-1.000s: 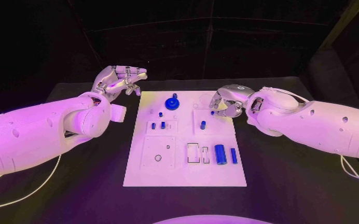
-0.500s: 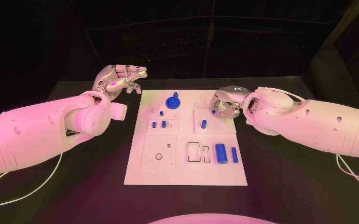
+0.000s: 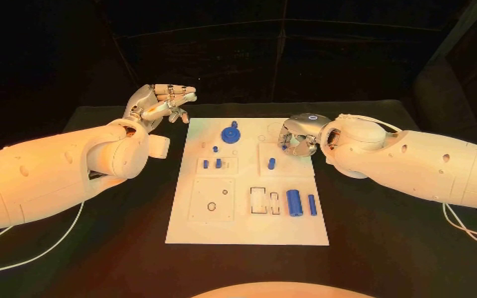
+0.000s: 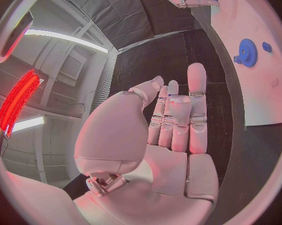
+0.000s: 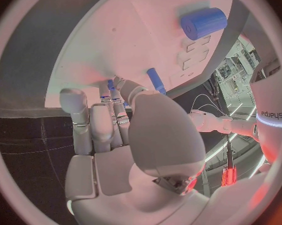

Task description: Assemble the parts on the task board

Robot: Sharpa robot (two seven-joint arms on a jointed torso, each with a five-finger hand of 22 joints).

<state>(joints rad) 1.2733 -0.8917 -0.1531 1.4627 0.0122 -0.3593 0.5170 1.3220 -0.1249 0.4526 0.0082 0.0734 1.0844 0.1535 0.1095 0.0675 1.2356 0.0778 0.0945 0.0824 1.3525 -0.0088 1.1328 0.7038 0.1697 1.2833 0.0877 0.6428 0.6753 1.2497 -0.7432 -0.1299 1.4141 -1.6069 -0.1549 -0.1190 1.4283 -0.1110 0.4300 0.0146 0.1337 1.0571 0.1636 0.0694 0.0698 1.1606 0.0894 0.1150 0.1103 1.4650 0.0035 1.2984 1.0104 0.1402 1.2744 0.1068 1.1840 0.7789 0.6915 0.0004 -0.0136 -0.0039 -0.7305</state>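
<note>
White, flat and rectangular, the task board (image 3: 247, 194) lies mid-table in the head view, where we see a blue gear-shaped part (image 3: 231, 134) near its far edge, small blue pegs (image 3: 211, 163) standing left of centre, a blue pin (image 3: 270, 164) right of centre, and a thick blue cylinder (image 3: 293, 203) beside a slim blue rod (image 3: 311, 205) toward its near right. We find the left hand (image 3: 159, 105) raised off the board's far-left corner, fingers loosely curled, holding nothing; the right hand (image 3: 299, 136) hangs over the board's far-right edge. From the left wrist, we see that hand's fingers (image 4: 178, 115) together and empty. From the right wrist, its fingers (image 5: 106, 117) lie side by side; whether they clamp anything, we cannot tell.
</note>
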